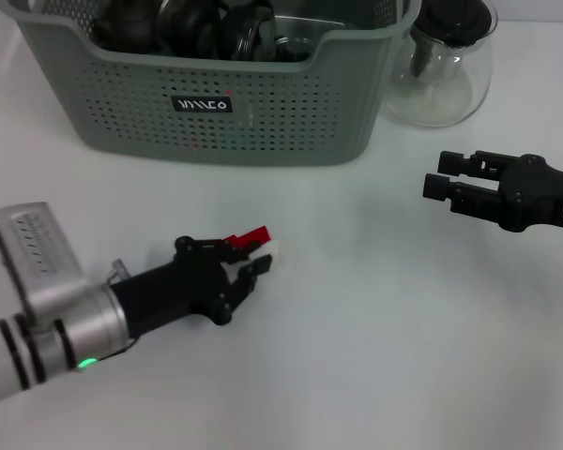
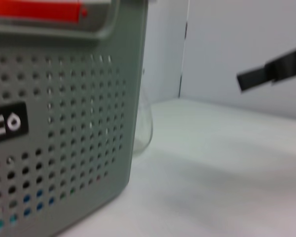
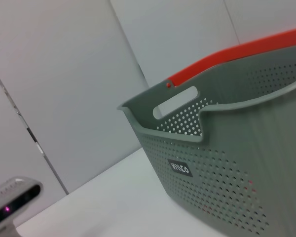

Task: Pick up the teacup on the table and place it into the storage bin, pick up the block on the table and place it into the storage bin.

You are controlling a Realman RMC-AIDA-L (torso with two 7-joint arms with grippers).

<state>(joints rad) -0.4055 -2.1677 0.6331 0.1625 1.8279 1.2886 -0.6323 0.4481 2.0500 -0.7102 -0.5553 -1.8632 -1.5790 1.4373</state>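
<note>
**Desk inventory: left gripper on the block, bin at the far edge**

1. Storage bin (image 1: 216,103). You find it at the far edge of the desk (image 1: 375,356), left of centre: grey-green, perforated walls, dipped front rim, small black label with white letters on the front wall. The wrist views add a red handle along its upper rim. Dark rounded items lie inside; from the head view you cannot tell whether any of them is the teacup.

2. Block (image 1: 255,240). A small piece, red on top and white at its outer end, lying on the desk in the near-left area, well in front of the bin.

3. Left gripper (image 1: 247,261). It lies low over the desk, reaching in from the near-left corner. Its black fingers sit on either side of the block and appear to be pinching it, though the contact is hard to confirm from above.

4. Right gripper (image 1: 435,181). It hovers by the right edge of the desk, pointing toward the middle, well apart from the bin and the block. Its two fingers lie parallel with a narrow gap between them and nothing held.

5. Glass teapot (image 1: 446,66). Clear body, dark lid, standing just beside the bin's right end at the far edge.
</note>
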